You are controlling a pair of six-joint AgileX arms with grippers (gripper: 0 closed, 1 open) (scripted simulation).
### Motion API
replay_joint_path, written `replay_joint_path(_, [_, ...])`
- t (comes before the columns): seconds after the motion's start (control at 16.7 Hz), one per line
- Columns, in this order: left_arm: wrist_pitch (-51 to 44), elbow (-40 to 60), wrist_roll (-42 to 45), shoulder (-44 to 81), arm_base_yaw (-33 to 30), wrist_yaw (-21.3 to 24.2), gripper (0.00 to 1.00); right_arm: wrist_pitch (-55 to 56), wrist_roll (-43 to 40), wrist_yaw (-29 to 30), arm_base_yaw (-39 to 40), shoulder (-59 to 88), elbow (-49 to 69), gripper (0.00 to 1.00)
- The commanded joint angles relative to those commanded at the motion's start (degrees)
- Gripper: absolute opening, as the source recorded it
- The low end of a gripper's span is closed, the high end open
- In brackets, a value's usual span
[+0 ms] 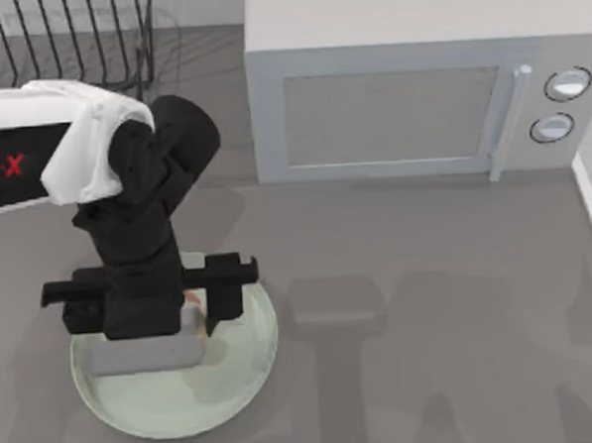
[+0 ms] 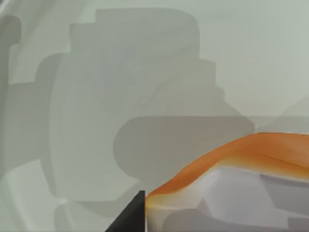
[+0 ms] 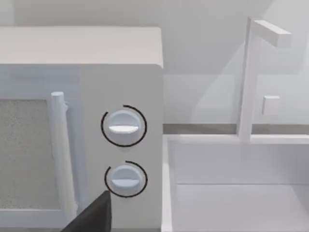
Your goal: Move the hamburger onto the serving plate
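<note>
Left gripper [image 1: 187, 312] low over the serving plate [image 1: 246, 368] near the table's front left corner, fingers clamped on the hamburger [image 2: 231, 159], microwave [image 1: 389, 107] along the back edge.

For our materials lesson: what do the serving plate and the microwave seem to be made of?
Serving plate: probably glazed ceramic or plastic; pale mint green, smooth, softly glossy, with a shallow raised rim. Microwave: likely painted metal or plastic; flat matte white casing, a speckled grey door panel.

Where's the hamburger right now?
In the top view the hamburger sits at the table's left, over the serving plate, tucked under the left gripper; the left wrist view shows it just above the plate's surface.
</note>
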Motion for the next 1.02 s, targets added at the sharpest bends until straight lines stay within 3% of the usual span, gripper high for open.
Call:
replay_joint_path(0.66, [0.0,0.0,0.0,0.0,0.0,0.0,0.98,0.0,0.0,0.0,0.0,0.0,0.0,1.0])
replay_joint_path(1.02, [0.0,0.0,0.0,0.0,0.0,0.0,1.0,0.0,0.0,0.0,0.0,0.0,0.0,1.0])
